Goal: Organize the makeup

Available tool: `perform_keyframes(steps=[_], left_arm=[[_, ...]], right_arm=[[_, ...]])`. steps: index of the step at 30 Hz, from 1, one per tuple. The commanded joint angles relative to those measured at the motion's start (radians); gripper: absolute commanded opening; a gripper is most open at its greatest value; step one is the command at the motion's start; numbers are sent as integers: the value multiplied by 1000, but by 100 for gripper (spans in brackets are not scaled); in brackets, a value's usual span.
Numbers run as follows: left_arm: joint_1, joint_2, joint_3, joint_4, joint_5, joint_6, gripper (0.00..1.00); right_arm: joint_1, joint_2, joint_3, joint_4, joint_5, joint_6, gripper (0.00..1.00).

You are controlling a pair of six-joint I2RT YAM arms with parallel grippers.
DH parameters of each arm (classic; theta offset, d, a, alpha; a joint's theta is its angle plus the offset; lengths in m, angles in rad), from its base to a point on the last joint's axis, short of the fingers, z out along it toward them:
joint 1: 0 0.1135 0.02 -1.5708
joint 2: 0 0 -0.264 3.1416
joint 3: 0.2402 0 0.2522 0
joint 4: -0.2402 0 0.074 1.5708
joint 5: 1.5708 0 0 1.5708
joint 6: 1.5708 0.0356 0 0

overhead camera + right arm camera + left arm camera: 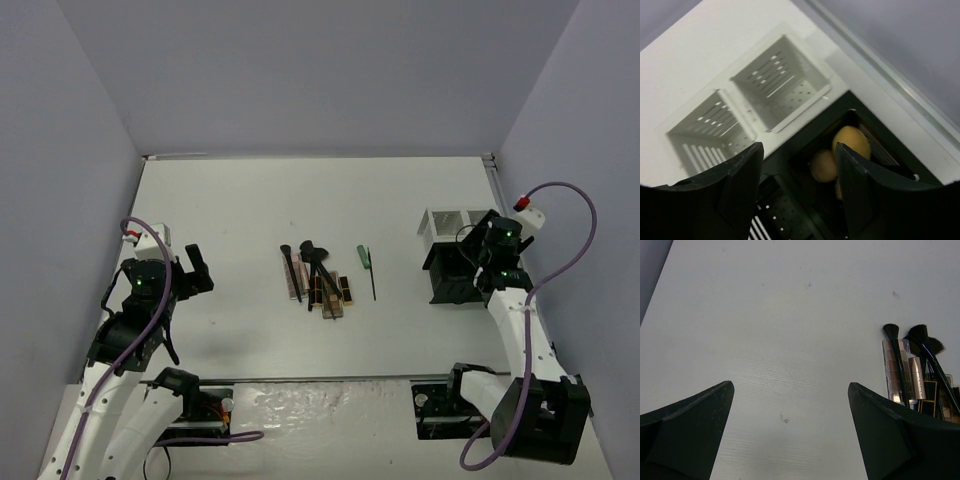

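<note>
Right gripper (798, 152) hangs open and empty over the rack (790, 107), with sponges (851, 142) lying in its dark compartment. Brushes and palettes (318, 282) wait on the worktop (230, 200), right of the wide-open left gripper (790, 395). If the right gripper pulls away carelessly, a finger might snag the rack's wall.

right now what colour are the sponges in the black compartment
The sponges are tan-yellow, clearest in the right wrist view.
</note>
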Motion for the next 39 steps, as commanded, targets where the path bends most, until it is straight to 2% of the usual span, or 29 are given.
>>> perform_keyframes(steps=[1, 4, 9, 12, 17, 26, 33, 39], left_arm=[[5, 12, 24, 37, 2, -7, 97], [6, 17, 25, 38, 6, -6, 97], [8, 22, 25, 35, 3, -6, 97], [8, 21, 25, 34, -1, -6, 97], [8, 19, 25, 33, -3, -4, 97], [8, 18, 24, 32, -4, -6, 97], [8, 20, 24, 33, -1, -4, 97], [9, 21, 25, 33, -3, -4, 97]], right_arm=[[175, -14, 68, 75, -137, -88, 56], [386, 73, 156, 41, -67, -129, 55], [622, 255, 252, 16, -2, -163, 52], [677, 362, 301, 12, 2, -129, 47], [694, 503, 345, 13, 22, -78, 45], [689, 732, 428, 19, -26, -107, 42], [687, 802, 457, 30, -40, -109, 38], [690, 828, 466, 34, -64, -116, 25]])
